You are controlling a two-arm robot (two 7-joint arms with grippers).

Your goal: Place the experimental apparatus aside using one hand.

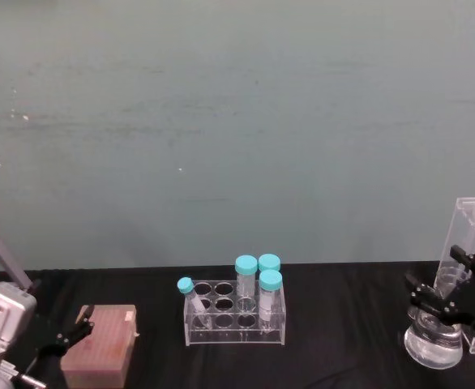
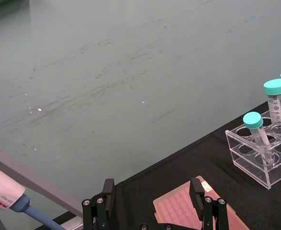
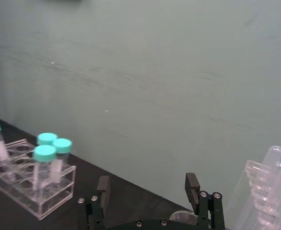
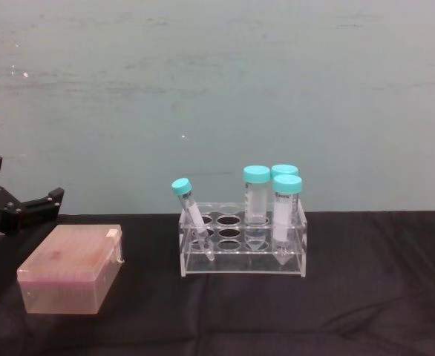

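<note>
Head view: my right gripper sits at the table's far right edge, fingers spread wide, right in front of the tall acrylic rack of glass tubes and above a small glass vessel. The frame edge cuts the rack off, and I can't tell whether I'm touching the vessel. The clear centre rack holds four teal-capped tubes, one leaning.

Left wrist: my left gripper is wide open above the pink tip box, holding nothing.

Right wrist: my fingers hold nothing; the tall tubes are blurry.

Chest: the tip box is closed.
</note>
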